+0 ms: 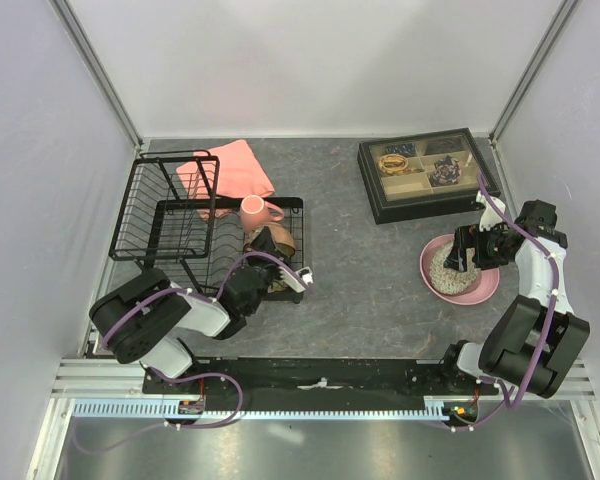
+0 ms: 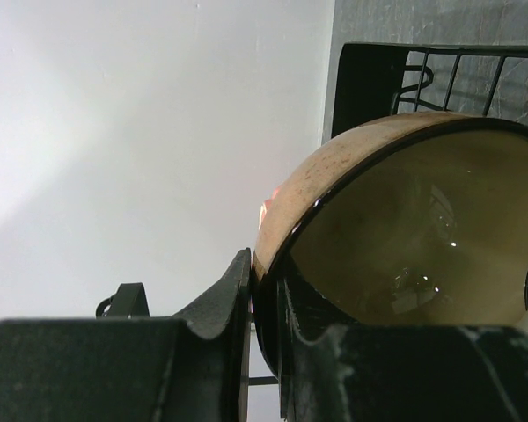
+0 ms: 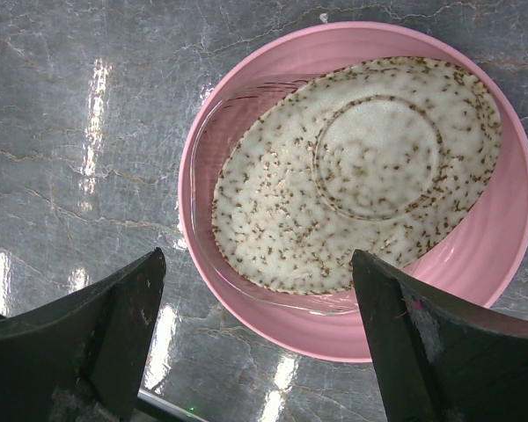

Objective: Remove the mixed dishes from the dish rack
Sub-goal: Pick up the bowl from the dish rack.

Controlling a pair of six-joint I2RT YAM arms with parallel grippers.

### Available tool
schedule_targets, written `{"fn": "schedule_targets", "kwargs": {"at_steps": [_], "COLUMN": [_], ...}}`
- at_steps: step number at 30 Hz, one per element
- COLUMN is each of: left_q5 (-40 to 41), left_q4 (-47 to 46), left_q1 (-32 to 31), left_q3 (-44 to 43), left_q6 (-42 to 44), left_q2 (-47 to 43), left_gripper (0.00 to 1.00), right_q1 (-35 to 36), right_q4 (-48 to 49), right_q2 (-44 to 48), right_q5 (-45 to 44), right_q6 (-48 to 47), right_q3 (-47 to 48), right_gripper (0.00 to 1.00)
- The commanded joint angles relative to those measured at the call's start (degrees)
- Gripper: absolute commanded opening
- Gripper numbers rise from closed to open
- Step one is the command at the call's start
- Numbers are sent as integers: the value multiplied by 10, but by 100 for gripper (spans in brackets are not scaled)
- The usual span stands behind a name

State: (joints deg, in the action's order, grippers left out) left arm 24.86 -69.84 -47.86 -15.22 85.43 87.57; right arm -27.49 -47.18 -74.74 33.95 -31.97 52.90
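Roughly halfway by my count; the large pink bowl (image 3: 510, 255) is out on the table off to the right, with the grey speckled plate (image 3: 361, 176) lying tilted in it; my right gripper (image 3: 257, 290) hangs over them, fingers spread wide, holding nothing; my left gripper (image 2: 262, 286) is pinched on the rim of the small brown bowl (image 2: 405, 237), down at the dish rack (image 1: 170, 230); the pink mug (image 1: 255, 212) sits in the rack, not yet unloaded; so two to go.

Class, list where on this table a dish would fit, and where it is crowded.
Free: the table's middle, between the dish rack and the pink bowl, and the back strip between the pink cloth and trinket tray. Crowded: the left side around the rack.
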Motion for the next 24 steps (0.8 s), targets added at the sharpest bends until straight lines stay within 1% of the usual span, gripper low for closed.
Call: {"fn": "schedule_targets", "kwargs": {"at_steps": [1,24], "left_q5": [-9,-28], "left_q4": [-255,-254], "left_q1": [4,9], "left_q3": [-36,-61], "left_q6": [35,62], "left_q2": [-10,-16], "left_gripper": [2,2], "right_q1": [3,3], "right_q4": [9,6], "right_q2": [-1,-1], "right_q5": [-1,-2], "right_q6": [-8,-10], "right_q3": [6,6], "right_gripper": [94,94]}}
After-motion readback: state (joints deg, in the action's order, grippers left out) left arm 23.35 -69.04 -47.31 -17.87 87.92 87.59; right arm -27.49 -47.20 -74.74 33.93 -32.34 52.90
